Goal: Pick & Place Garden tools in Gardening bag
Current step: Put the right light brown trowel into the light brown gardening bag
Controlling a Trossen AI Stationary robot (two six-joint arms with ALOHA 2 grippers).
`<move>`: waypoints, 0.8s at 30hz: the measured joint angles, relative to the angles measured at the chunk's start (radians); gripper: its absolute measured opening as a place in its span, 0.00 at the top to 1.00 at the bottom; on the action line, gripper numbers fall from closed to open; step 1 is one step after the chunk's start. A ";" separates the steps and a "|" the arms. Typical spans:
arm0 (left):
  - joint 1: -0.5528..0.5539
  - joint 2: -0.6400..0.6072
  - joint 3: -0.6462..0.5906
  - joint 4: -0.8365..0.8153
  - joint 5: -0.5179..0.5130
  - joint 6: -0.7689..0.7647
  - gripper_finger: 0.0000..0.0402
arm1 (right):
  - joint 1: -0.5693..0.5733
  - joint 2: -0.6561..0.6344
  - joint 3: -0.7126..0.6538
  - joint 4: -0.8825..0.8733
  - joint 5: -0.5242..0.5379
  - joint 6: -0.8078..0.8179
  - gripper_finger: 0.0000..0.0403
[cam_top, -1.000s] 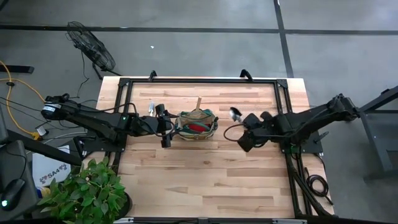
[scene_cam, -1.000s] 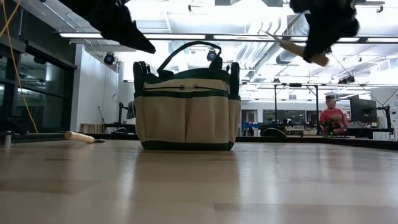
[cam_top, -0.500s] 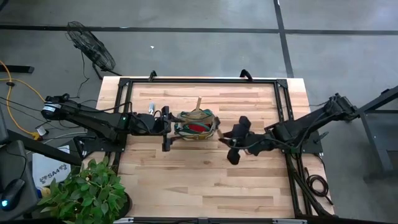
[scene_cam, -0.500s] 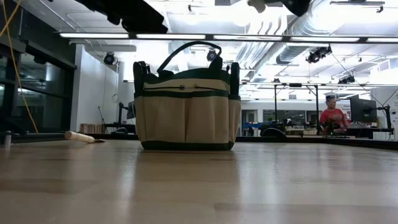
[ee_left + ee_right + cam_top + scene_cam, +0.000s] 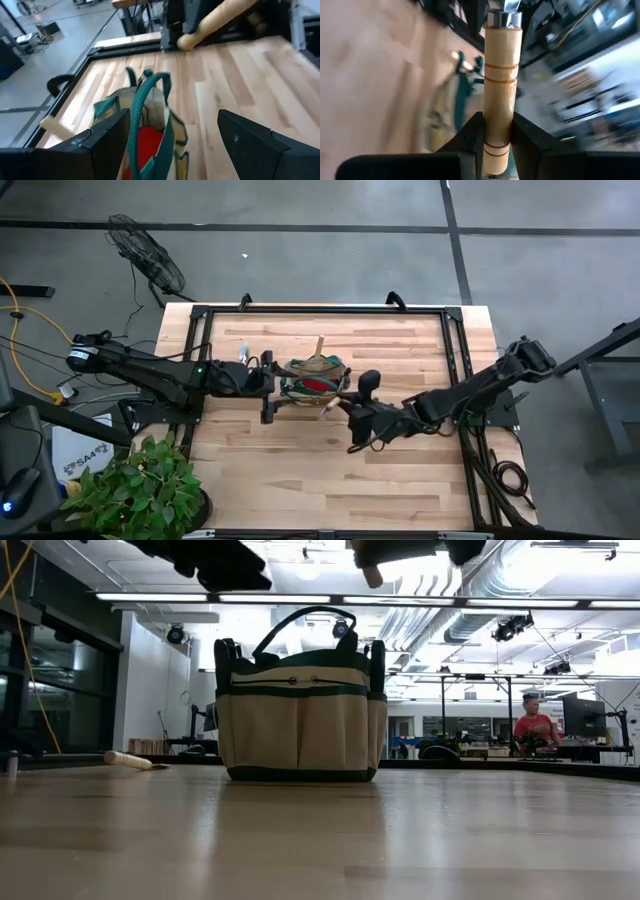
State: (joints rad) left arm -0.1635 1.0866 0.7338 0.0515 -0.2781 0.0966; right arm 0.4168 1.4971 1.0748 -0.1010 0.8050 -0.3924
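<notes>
The right claw (image 5: 352, 416), clamped on one pale wooden-handled trowel (image 5: 501, 75), hangs just beside one beige green-trimmed fabric bag (image 5: 315, 381). The left claw (image 5: 268, 380), fingers wide and empty, flanks the bag's other side.

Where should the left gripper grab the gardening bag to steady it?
Take a loop handle. It stands upright as an open arch above the gardening bag. The left gripper, open beside the bag, could probably come down from above with its fingers across the strap.
</notes>
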 joint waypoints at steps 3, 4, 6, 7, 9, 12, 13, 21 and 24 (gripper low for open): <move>0.000 0.000 0.000 0.033 0.029 -0.001 0.27 | 0.012 0.016 0.000 0.045 0.082 -0.225 0.85; 0.000 0.000 0.000 0.044 0.034 -0.002 0.27 | 0.018 0.017 0.000 0.062 0.112 -0.295 0.85; 0.000 0.000 0.000 0.067 0.038 -0.006 0.27 | 0.030 0.018 0.000 0.096 0.176 -0.427 0.85; 0.000 0.000 0.000 0.079 0.041 -0.009 0.27 | 0.033 0.018 0.000 0.122 0.203 -0.485 0.85; 0.000 0.000 0.000 0.106 0.053 -0.016 0.27 | 0.046 0.018 0.000 0.175 0.265 -0.601 0.85; 0.000 0.000 0.000 0.161 0.080 -0.024 0.27 | 0.056 0.018 0.000 0.254 0.294 -0.767 0.85; 0.000 0.000 0.000 0.183 0.095 -0.027 0.27 | 0.056 0.018 0.000 0.278 0.296 -0.811 0.85; 0.000 0.000 0.000 0.343 0.142 -0.064 0.27 | 0.055 0.018 0.000 0.323 0.294 -1.014 0.85; 0.005 0.000 0.000 0.383 0.165 -0.112 0.27 | 0.055 0.017 0.000 0.323 0.274 -1.064 0.85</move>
State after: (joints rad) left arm -0.1580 1.0866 0.7338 0.4342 -0.1133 -0.0156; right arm 0.4713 1.5145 1.0748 0.2222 1.0794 -1.4563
